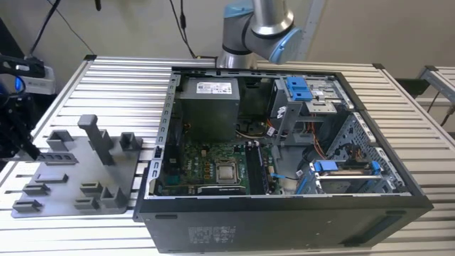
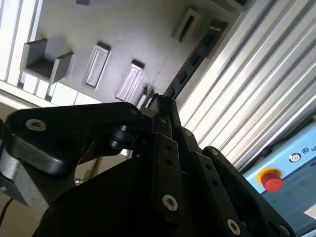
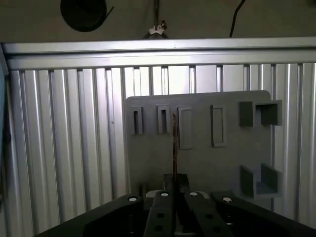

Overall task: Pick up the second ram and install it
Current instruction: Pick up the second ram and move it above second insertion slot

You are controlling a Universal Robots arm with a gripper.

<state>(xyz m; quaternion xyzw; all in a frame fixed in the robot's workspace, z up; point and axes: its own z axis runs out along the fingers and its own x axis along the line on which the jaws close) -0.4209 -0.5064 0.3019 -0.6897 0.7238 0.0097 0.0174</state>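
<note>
the gripper [image 3: 174,181] is clamped on the second ram [image 3: 174,143], which sticks out edge-on from its fingers over the grey tray [image 3: 148,158] of moulded pockets. in the exterior view, the open computer case [image 1: 284,213] holds a motherboard [image 1: 192,160], a square silver processor chip [image 1: 227,172], a power supply [image 1: 208,109] and blue-latched drive cages [image 1: 344,168].

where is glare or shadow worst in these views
Second wrist view: strong glare washes the ribbed table, jaws nearly black in front. First wrist view: dim, the second ram a thin dark line against the grey tray. Exterior view: even light, computer case interior in shade.
</note>
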